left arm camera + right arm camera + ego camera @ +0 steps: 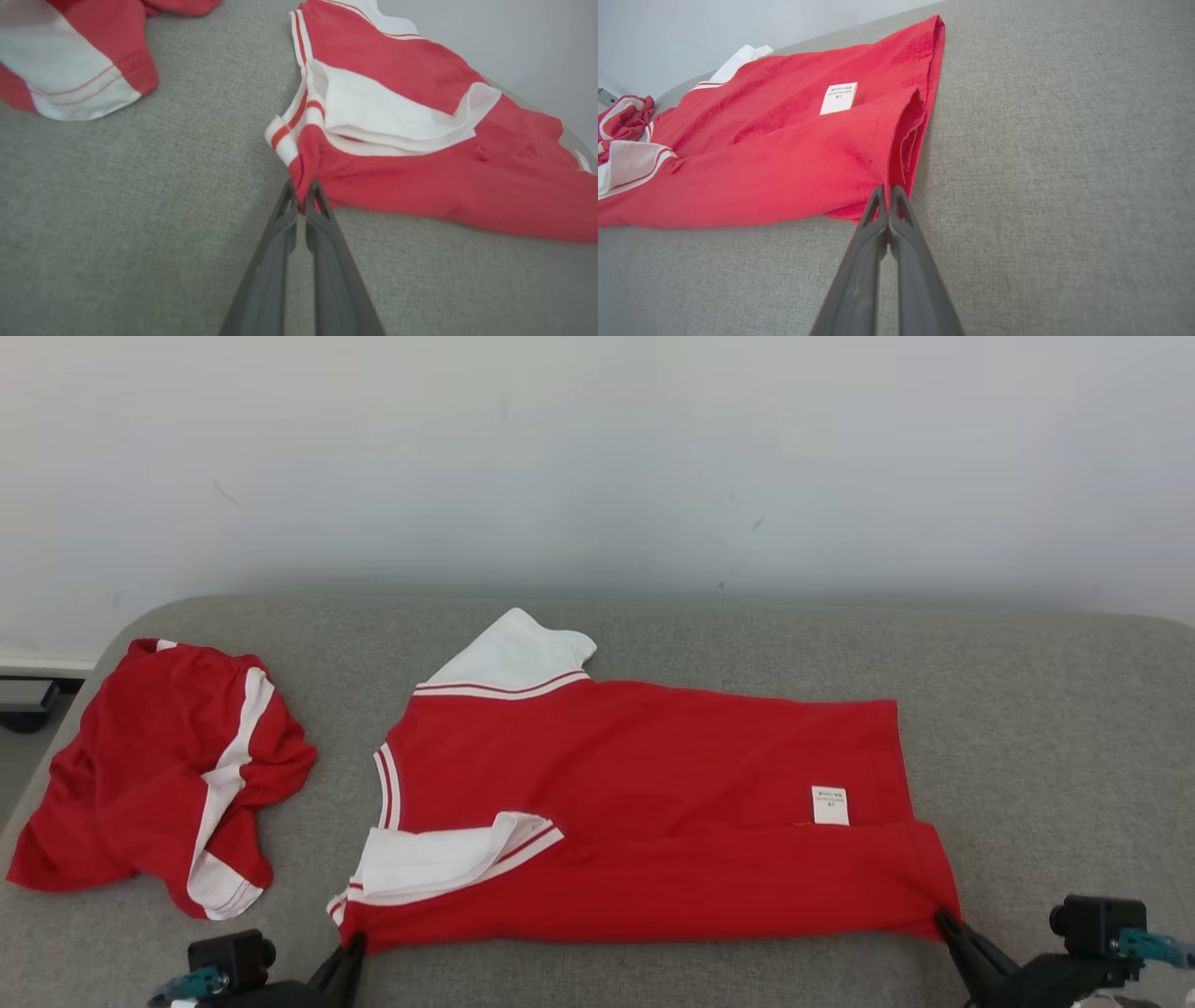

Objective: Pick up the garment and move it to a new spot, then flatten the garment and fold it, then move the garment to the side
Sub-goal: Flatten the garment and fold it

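The left claw (301,186) is clamped on the sleeve-end corner of the red knit T-shirt (644,775) at 7 o'clock, and the right claw (888,189) on its hem corner at 5. The white-sleeved shirt lies flat at the centre of the grey woven surface (1027,709). The print on its small white label (830,805) is too small to read.

Two red-and-white garments (653,784) (140,775), two end effectors (353,947) (943,922), one grey cushioned surface (1027,709).

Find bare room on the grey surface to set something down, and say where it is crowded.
Widest free patch: the surface right of the shirt, out to its edge. A free strip runs behind the shirt, up to the wall. Another lies in front, between left hand and right hand. Crowded: the left end, where the crumpled garment lies near the shirt.
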